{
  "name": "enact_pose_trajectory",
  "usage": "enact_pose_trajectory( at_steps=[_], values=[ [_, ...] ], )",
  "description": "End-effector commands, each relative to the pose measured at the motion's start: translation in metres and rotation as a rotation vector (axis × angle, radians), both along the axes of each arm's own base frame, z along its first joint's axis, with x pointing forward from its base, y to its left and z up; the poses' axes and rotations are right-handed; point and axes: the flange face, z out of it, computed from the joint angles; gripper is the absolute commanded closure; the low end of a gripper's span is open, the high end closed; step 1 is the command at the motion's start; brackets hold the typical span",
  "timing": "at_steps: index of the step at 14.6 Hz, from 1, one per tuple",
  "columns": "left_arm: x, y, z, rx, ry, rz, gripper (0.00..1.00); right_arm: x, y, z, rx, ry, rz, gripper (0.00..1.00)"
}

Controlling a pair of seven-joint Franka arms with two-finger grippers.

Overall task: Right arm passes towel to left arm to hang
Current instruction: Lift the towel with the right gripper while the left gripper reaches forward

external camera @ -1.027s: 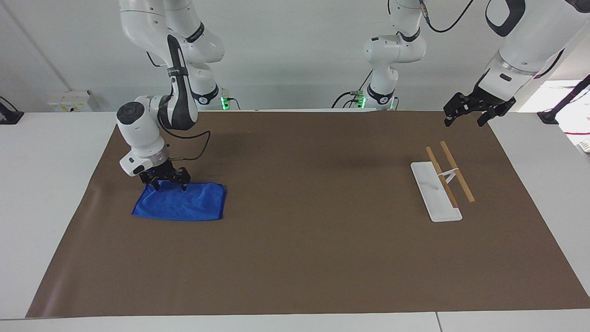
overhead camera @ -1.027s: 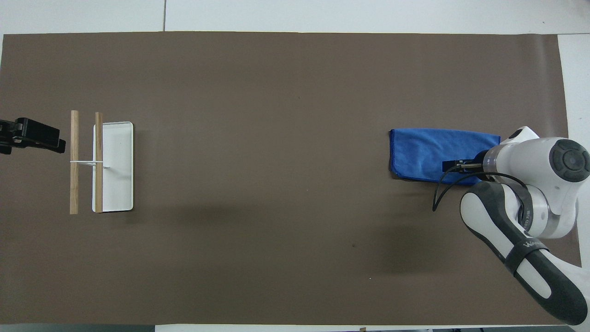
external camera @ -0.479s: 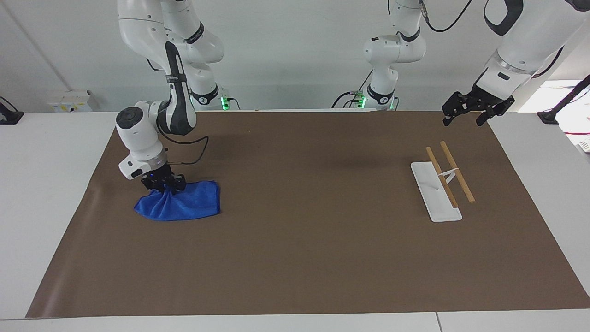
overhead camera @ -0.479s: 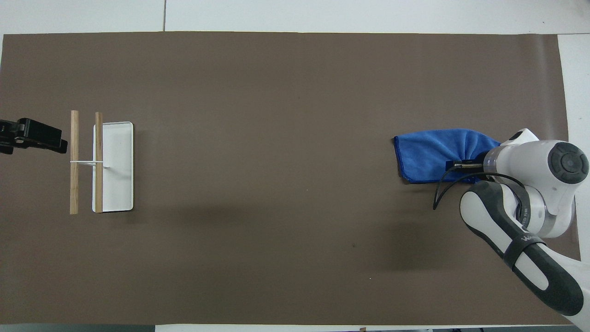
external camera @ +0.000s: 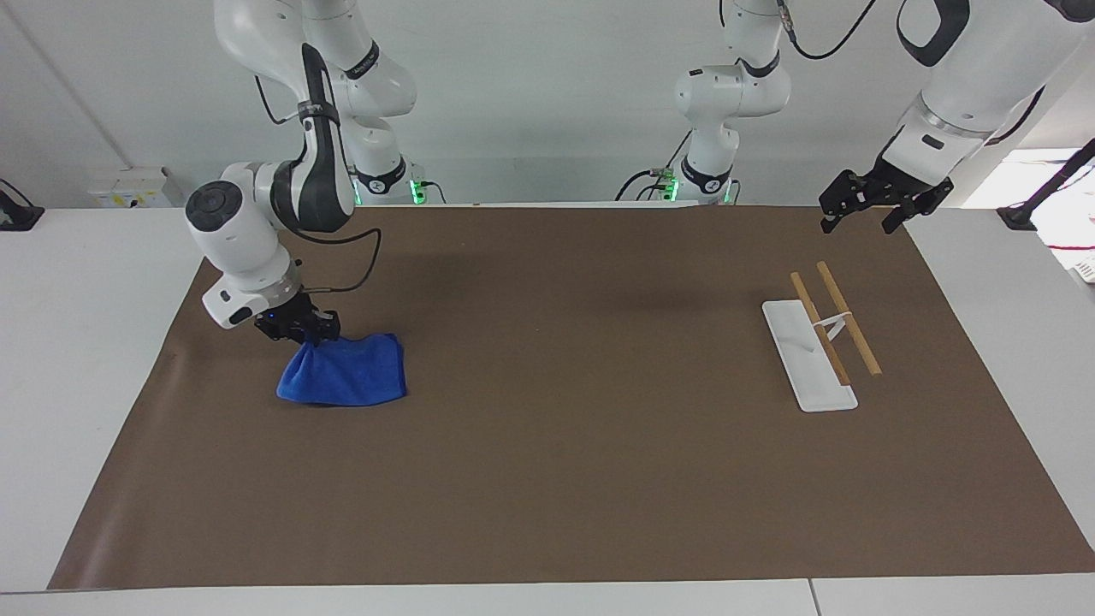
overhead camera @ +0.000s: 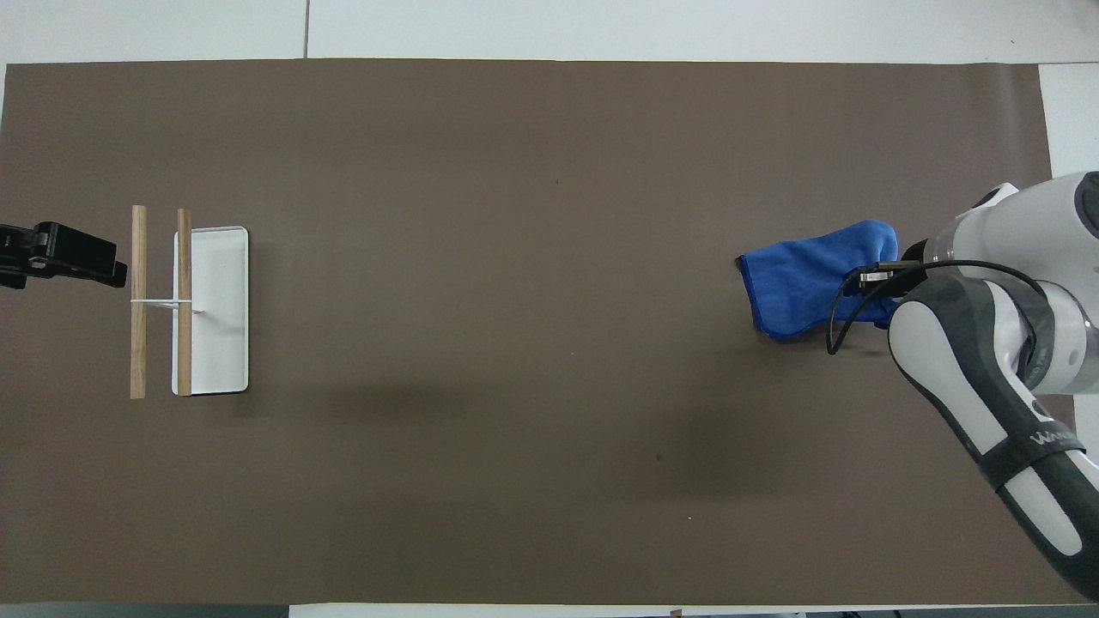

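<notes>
A brown mat (external camera: 547, 479) covers the table, wide and bare across its middle. At the right arm's end, the right gripper (external camera: 310, 335) pinches one bunched edge of the blue towel (external camera: 346, 370), whose lower folds rest on the mat. At the left arm's end, the left gripper (external camera: 866, 208) waits with fingers spread over the mat's edge, near a white rack with two wooden rails (external camera: 823, 332).

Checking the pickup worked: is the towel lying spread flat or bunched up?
Bunched: the towel gathers to a pinched corner in the right gripper, its lower part on the mat.
</notes>
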Motion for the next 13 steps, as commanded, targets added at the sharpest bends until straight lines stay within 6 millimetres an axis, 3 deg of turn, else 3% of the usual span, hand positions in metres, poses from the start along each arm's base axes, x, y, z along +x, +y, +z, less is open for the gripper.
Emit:
enact_pose_trajectory(
  at_steps=[1,5,7,10,13],
  values=[
    [-0.01,0.007,0.003,0.015,-0.011,0.006,0.0,0.002,0.02,0.048,0.019,0.006,-0.022,1.0],
    [-0.015,0.006,0.0,0.016,0.003,0.006,0.0,0.008,0.059,0.119,0.194,0.029,-0.165,1.0],
    [-0.016,0.001,0.0,0.016,0.005,0.0,0.0,0.01,0.09,0.148,0.293,0.038,-0.289,1.0],
    [-0.014,-0.003,-0.002,0.015,-0.015,-0.008,0.0,0.016,0.122,0.163,0.471,0.06,-0.487,1.0],
    [-0.014,-0.009,-0.003,0.014,-0.013,0.046,0.0,0.013,0.172,0.158,0.561,0.067,-0.625,1.0]
  ],
)
